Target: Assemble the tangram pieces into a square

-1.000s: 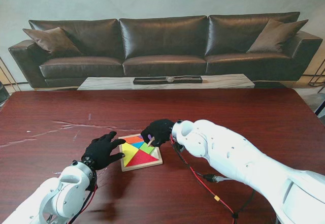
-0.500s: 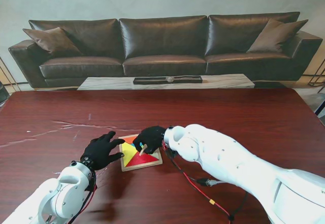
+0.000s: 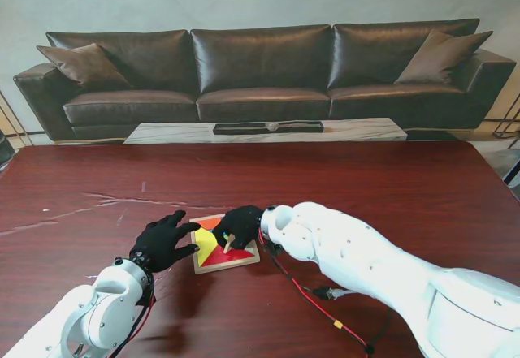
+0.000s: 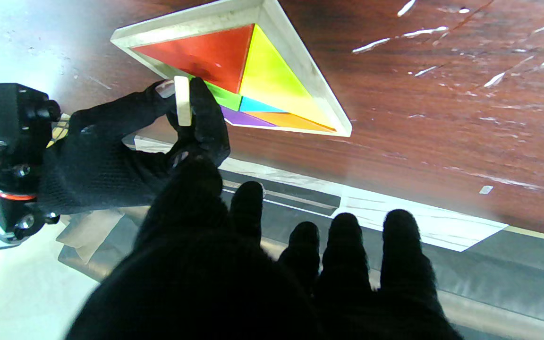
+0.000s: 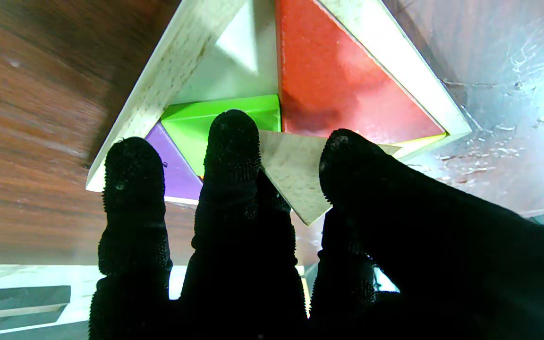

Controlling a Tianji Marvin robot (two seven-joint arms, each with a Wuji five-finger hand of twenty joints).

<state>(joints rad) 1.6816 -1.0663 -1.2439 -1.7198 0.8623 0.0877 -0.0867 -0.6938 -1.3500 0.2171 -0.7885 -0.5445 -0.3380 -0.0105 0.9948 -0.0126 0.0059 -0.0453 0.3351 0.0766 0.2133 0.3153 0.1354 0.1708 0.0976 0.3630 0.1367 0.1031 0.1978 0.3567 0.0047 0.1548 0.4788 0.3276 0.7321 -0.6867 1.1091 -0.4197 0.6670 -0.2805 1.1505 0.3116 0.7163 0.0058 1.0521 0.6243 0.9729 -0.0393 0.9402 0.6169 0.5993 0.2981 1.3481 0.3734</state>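
Holding a pale wooden triangle (image 5: 295,182) pinched between thumb and fingertips, the right hand (image 3: 237,226) is hovering right over the wooden tray (image 3: 244,259) that is sitting on the dark red surface (image 3: 390,187), close in front of me. In the right wrist view the triangle is showing its bare, unpainted face, one corner pointing away from the tray, and just past the fingertips an empty triangular pocket (image 5: 239,61) is lying open along the tray's rim, bordered by the green piece (image 5: 191,125) and the red triangle (image 5: 338,89). That pocket is the relation the coming move is hanging on: it is sitting just ahead of the held piece, farther along the fingers, so I judge that the triangle is needing to travel forward and tip flat, its long edge lining up with the frame's inner wall. The left wrist view is showing the same piece edge-on (image 4: 182,101), standing nearly upright over the tray's middle, so it is tilted and not yet seated. Already lying in the tray are the yellow triangle (image 4: 272,80), a small blue piece (image 4: 255,105), the purple piece (image 5: 175,172) and an orange piece (image 4: 291,122). The left hand (image 3: 165,240) is hovering above the surface just beside the tray's left edge, fingers spread and gripping nothing. The right hand is plainly the nearer one to the gap. No brand, label or readable writing is showing on the tray, the pieces or the hands.
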